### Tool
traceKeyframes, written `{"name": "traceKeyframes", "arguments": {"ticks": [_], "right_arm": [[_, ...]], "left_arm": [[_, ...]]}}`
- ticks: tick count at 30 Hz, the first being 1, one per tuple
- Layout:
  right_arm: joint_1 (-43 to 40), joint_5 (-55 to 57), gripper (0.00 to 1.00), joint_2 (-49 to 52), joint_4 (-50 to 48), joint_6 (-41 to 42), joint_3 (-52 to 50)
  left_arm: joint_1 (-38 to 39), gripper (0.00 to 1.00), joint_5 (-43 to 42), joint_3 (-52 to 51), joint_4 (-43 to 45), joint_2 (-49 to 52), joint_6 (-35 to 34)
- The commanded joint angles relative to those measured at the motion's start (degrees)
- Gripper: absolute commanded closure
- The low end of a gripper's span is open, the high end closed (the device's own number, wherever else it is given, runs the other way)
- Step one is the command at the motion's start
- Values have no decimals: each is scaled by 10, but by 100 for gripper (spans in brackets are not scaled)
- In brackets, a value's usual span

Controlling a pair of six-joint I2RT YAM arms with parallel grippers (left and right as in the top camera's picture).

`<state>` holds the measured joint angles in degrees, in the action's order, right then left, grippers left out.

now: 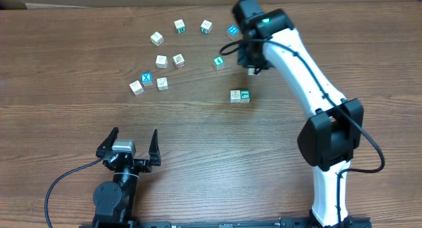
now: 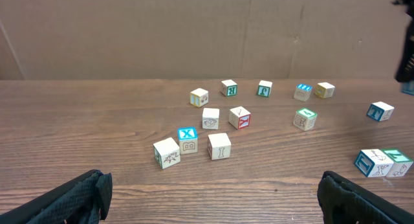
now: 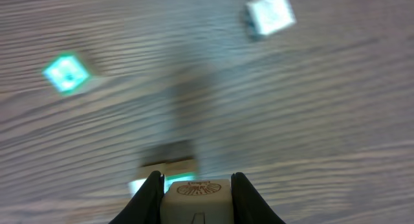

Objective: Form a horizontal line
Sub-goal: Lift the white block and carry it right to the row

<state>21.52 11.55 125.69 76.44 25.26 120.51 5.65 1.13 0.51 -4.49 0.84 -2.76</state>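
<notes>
The table [image 1: 198, 129] bears a horizontal line [image 1: 240, 95]; the right gripper [image 3: 196, 180] clasps a cube [image 3: 196, 193].

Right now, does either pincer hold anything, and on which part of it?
The right pincer holds one whitish letter cube, pressed on two opposite side faces. The left pincer is open and holds nothing.

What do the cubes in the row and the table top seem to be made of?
The row of cubes: probably wood, pale and matte, with printed faces, one teal-green. The table: wood or wood-look laminate, brown with visible grain lines and a faint sheen; I cannot tell which.
</notes>
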Motion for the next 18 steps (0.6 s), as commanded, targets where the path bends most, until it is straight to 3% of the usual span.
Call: {"name": "traceKeyframes", "arguments": {"ticks": [1, 9, 18], "right_arm": [[-19, -13, 80, -10, -3, 2, -36], [-48, -14, 80, -10, -57, 1, -141], [-48, -14, 80, -10, -83, 5, -178]], "left_arm": [[2, 0, 3, -2, 2, -5, 11], [2, 1, 3, -2, 2, -5, 11], [2, 0, 3, -2, 2, -5, 11]]}}
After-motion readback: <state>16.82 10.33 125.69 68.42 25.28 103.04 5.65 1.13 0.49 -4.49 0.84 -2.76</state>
